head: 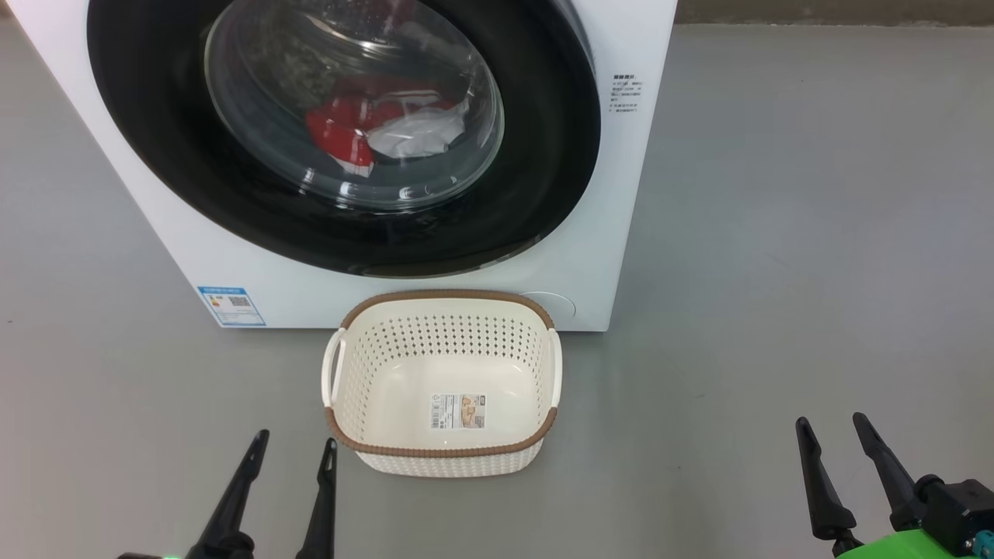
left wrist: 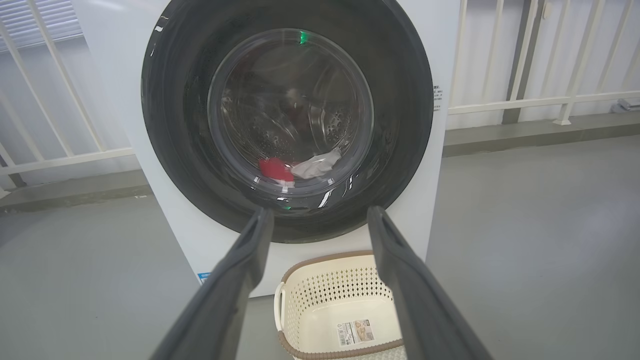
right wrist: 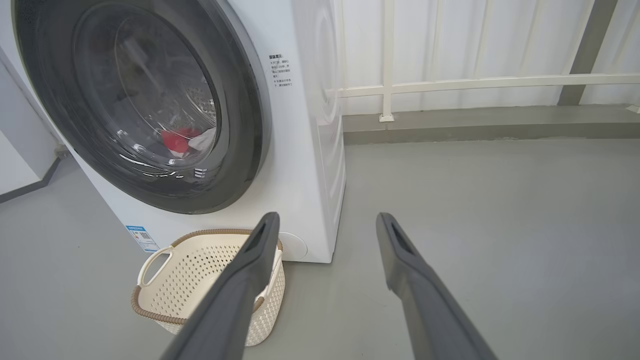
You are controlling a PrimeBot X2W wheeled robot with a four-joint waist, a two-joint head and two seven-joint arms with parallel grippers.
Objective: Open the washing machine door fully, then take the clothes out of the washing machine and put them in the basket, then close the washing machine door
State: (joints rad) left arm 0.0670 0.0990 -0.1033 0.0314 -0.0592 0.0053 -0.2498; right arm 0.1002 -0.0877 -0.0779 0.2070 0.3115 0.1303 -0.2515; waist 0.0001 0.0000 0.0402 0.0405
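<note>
Left end effector and right end effector hang wide, empty; door shut, so a pull could slip off its glossy rim or knock the near basket.

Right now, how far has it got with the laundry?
Nothing looks done yet: the washing machine door is shut, the clothes lie behind its glass, and the basket has none in it. In hand: nothing; the left gripper and right gripper stand open and empty. Left: opening, unloading, closing.
</note>
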